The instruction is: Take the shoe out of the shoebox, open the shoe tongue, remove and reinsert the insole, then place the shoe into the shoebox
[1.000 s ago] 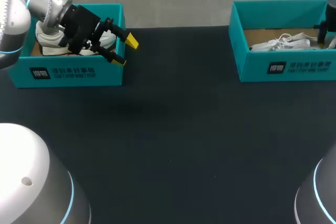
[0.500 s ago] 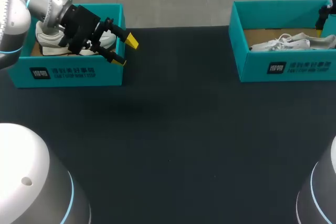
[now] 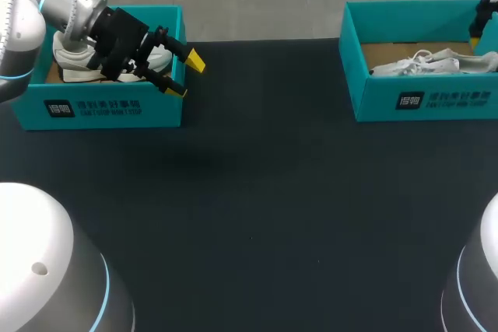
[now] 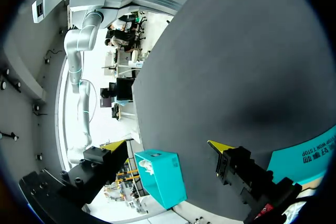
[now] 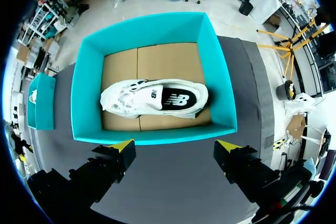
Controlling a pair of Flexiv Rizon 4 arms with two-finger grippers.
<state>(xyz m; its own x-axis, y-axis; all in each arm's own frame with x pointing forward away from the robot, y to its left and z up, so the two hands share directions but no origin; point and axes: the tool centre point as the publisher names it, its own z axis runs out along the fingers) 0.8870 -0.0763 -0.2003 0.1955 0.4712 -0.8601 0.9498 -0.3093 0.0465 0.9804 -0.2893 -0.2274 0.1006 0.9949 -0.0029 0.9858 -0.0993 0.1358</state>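
Silver left arm [image 3: 35, 5], cyan rings; black left claw [image 3: 185, 75], 2 yellow tips.

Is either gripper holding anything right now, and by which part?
Nothing is held. The left gripper is open by the left shoebox; the right gripper is open above the right shoebox, whose shoe lies untouched inside.

Shoe [image 3: 433, 62] in shoebox [image 3: 375, 103] at right of table [image 3: 257, 192]
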